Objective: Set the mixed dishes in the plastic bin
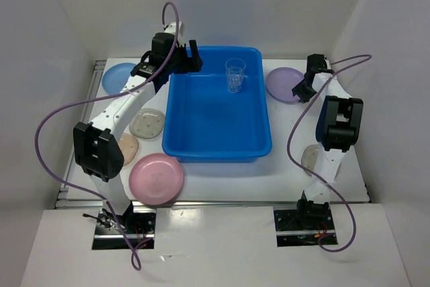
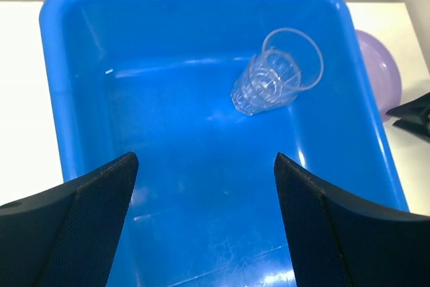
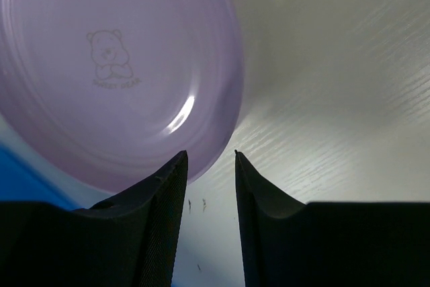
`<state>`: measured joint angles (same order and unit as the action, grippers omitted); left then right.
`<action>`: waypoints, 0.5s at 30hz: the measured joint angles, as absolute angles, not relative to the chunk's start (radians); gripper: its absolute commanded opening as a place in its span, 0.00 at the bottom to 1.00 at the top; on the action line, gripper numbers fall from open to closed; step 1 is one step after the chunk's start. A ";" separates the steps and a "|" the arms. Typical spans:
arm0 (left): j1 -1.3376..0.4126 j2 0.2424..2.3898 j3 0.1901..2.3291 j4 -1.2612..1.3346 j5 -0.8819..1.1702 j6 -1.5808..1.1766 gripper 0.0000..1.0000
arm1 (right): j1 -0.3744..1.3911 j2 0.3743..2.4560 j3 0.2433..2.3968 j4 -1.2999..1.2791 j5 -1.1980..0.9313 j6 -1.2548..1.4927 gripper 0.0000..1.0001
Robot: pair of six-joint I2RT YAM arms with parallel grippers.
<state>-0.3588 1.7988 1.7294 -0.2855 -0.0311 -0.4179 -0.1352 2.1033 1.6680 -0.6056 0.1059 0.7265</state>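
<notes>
Beside the bin (image 1: 218, 156), lavender plate (image 1: 282, 84) near right gripper (image 3: 209, 154)

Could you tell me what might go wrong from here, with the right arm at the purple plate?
1. The lavender plate lies flat on the table, and the right gripper is open only narrowly at its rim; it may push the plate rather than grip it.
2. The clear cup stands upright in the blue bin; a dropped plate could topple it.
3. The left gripper hangs open over the bin, where the plate must come.
</notes>
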 measured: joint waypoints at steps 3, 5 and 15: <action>-0.359 1.793 1.729 -0.275 -0.037 -0.417 0.90 | -0.135 2.123 1.668 -0.606 0.120 0.748 0.40; -0.359 1.793 1.729 -0.275 -0.040 -0.417 0.90 | -0.135 2.133 1.668 -0.605 0.126 0.760 0.40; -0.359 1.792 1.704 -0.263 -0.064 -0.413 0.90 | -0.129 2.177 1.668 -0.591 0.150 0.796 0.22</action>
